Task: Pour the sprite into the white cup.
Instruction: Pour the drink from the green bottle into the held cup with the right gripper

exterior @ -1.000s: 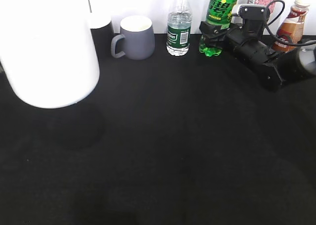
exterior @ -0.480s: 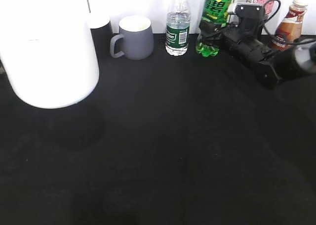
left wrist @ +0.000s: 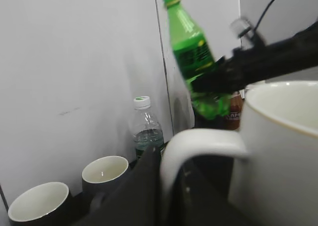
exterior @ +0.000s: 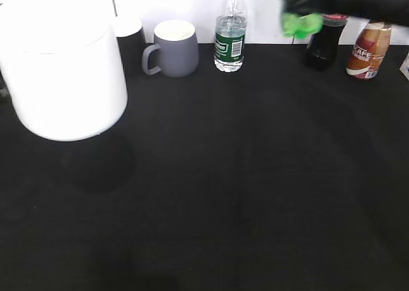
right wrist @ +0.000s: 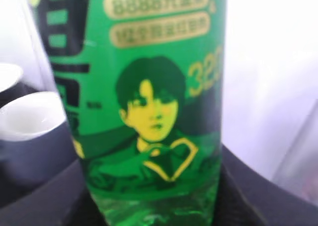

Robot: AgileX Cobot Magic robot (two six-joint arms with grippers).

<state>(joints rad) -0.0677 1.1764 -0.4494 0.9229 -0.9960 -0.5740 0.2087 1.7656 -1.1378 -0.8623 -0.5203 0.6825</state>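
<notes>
Where a second ago it stood on the black desk (exterior: 243, 176), we now see the tall translucent green plastic sprite bottle (left wrist: 191, 52) airborne, pinched by the right fingers (left wrist: 218, 77), while the left fingers (left wrist: 149, 196) hold the glossy white ceramic cup (left wrist: 278, 151) aloft, ready for pouring.

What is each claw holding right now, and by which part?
The right claw grips the sprite around its lower body, lifted off the table. The left claw holds the white cup raised; its hold is hidden, seemingly by the handle.
</notes>
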